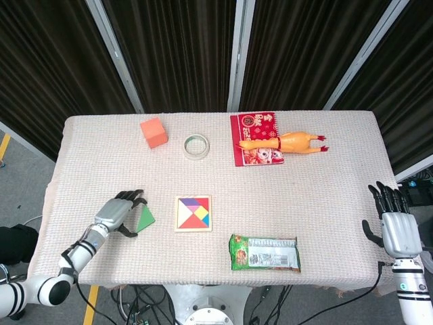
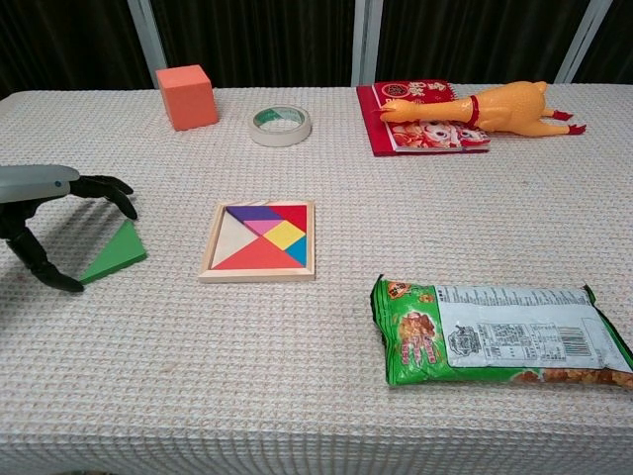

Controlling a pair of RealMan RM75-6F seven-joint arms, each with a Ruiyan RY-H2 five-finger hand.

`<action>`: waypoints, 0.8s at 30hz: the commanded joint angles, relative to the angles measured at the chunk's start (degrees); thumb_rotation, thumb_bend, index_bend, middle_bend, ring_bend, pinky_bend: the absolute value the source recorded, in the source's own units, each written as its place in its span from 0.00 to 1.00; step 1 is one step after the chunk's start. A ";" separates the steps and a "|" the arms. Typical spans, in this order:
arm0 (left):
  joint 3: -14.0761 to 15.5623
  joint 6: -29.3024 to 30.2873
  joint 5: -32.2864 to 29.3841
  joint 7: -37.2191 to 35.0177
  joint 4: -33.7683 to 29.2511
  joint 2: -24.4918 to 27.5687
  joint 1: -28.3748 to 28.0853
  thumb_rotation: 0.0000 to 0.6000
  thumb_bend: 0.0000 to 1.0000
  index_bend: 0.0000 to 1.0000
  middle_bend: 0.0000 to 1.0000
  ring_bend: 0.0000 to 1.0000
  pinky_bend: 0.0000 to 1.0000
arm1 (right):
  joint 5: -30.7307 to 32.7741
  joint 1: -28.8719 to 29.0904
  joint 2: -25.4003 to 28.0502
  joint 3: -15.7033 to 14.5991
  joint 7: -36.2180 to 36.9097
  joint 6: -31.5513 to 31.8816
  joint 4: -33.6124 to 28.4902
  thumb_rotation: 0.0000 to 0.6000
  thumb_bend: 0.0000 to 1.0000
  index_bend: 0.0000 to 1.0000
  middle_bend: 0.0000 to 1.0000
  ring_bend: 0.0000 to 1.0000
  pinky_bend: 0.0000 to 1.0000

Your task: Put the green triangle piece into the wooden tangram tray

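Green triangle (image 1: 145, 218) lies flat on the cloth at 9 o'clock of the wooden tangram tray (image 1: 193, 213), near but apart. Left hand (image 1: 120, 210) arches over its outer edge, fingers spread, thumb at the near side, not yet pinching. Triangle's long edge runs roughly 12-to-6. Right hand (image 1: 395, 227) idle, fingers apart, at the right edge. Textured tablecloth (image 1: 325, 196), dark curtains behind.

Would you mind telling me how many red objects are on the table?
1: the red booklet at the far side, under the rubber chicken. The tray also holds red pieces.
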 commanded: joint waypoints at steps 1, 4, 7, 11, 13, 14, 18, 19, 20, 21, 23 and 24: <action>0.10 -0.08 0.22 -0.23 0.15 -0.14 -0.05 1.00 0.00 0.22 0.00 0.00 0.02 | 0.05 0.02 -0.02 -0.01 -0.06 -0.06 -0.01 1.00 0.31 0.00 0.00 0.00 0.00; 0.22 -0.32 0.26 -0.40 0.50 -0.37 -0.20 1.00 0.00 0.22 0.00 0.00 0.02 | 0.18 0.05 -0.05 -0.02 -0.16 -0.21 -0.02 1.00 0.31 0.00 0.00 0.00 0.00; 0.29 -0.47 0.07 -0.51 0.79 -0.51 -0.31 1.00 0.00 0.22 0.00 0.00 0.02 | 0.40 0.03 -0.03 0.00 -0.15 -0.33 -0.01 1.00 0.31 0.00 0.00 0.00 0.00; 0.37 -0.21 0.12 -0.70 0.69 -0.42 -0.24 1.00 0.00 0.23 0.00 0.00 0.02 | 0.52 -0.02 -0.05 -0.01 -0.05 -0.37 0.12 1.00 0.31 0.00 0.00 0.00 0.00; 0.33 0.05 0.24 -0.95 0.52 -0.38 -0.15 1.00 0.00 0.23 0.00 0.00 0.02 | 0.56 -0.03 -0.08 -0.03 -0.01 -0.40 0.17 1.00 0.31 0.00 0.00 0.00 0.00; 0.30 0.19 0.33 -1.13 0.45 -0.37 -0.09 1.00 0.00 0.24 0.00 0.00 0.02 | 0.57 -0.02 -0.10 -0.03 0.01 -0.42 0.19 1.00 0.31 0.00 0.00 0.00 0.00; 0.17 0.59 0.75 -1.80 0.45 -0.45 0.06 1.00 0.00 0.26 0.00 0.00 0.02 | 0.58 0.04 -0.14 -0.02 -0.03 -0.50 0.20 1.00 0.31 0.00 0.00 0.00 0.00; 0.16 0.60 0.85 -1.95 0.47 -0.47 0.07 1.00 0.00 0.27 0.00 0.00 0.02 | 0.59 0.05 -0.14 -0.03 -0.05 -0.53 0.21 1.00 0.31 0.00 0.00 0.00 0.00; 0.16 0.61 0.96 -2.11 0.49 -0.49 0.08 1.00 0.00 0.28 0.01 0.00 0.02 | 0.61 0.07 -0.14 -0.03 -0.07 -0.57 0.21 1.00 0.31 0.00 0.00 0.00 0.00; 0.18 0.60 1.12 -2.28 0.51 -0.50 0.10 1.00 0.00 0.28 0.01 0.00 0.02 | 0.65 0.08 -0.16 -0.03 -0.10 -0.62 0.22 1.00 0.31 0.00 0.00 0.00 0.00; 0.20 0.69 1.36 -2.48 0.46 -0.49 0.14 1.00 0.00 0.29 0.01 0.00 0.02 | 0.73 0.07 -0.19 -0.04 -0.10 -0.69 0.27 1.00 0.31 0.00 0.00 0.00 0.00; 0.17 0.81 1.52 -2.66 0.39 -0.50 0.18 1.00 0.00 0.29 0.01 0.00 0.02 | 0.75 0.07 -0.20 -0.06 -0.10 -0.73 0.30 1.00 0.31 0.00 0.00 0.00 0.00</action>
